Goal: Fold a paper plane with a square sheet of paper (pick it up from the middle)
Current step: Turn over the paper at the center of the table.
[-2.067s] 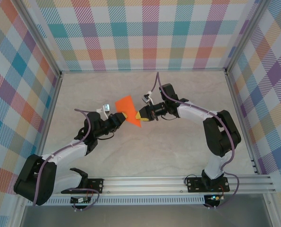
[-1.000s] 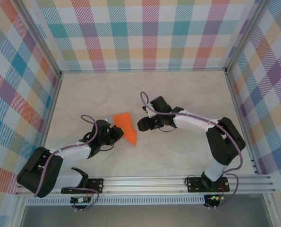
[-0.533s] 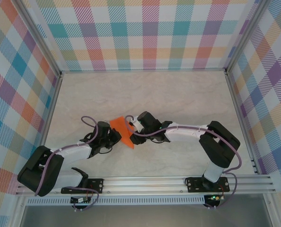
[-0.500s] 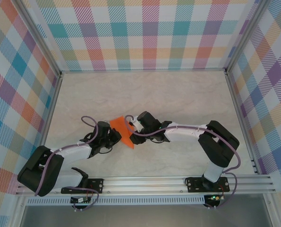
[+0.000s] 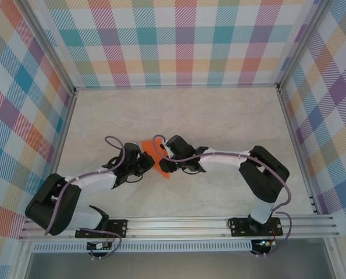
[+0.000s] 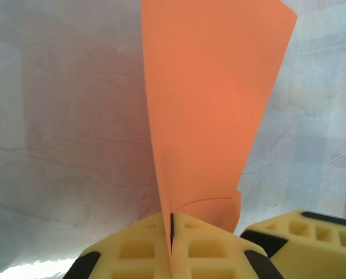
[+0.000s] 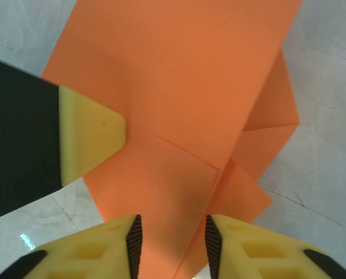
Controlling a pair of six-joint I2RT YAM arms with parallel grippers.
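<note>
Fingers of the left gripper (image 6: 171, 232) are pressed tight together with no gap, clamped on the near edge of the orange sheet of paper (image 6: 207, 104). The sheet is partly folded. From that pinch it runs straight ahead of the left gripper, narrow at the fingers and broader at its far end, with one flap curling off just right of the pinch.

From above, the left gripper (image 5: 142, 164) reaches the sheet of paper (image 5: 150, 146) from the sheet's left side. The paper's long axis slants across in front of it, with the broad end farther from the arm bases than the gripper and the pointed end nearer them. The right gripper (image 5: 164, 161) sits just beside the left one, facing it across the paper.

In the right wrist view, the right gripper (image 7: 173, 232) has its fingers apart. The sheet of paper (image 7: 178, 75) fills the gap and stretches away along that gripper's own line, over the pale marbled table (image 7: 324, 174). It is not yet nipped. One yellow finger (image 7: 90, 135) of the left gripper lies on the sheet, off to the left of that gap.

My judgement is that the next move depends on this opposition. The paper sits squarely between the right jaws, so they need only close straight on, clear of the left gripper's finger.
</note>
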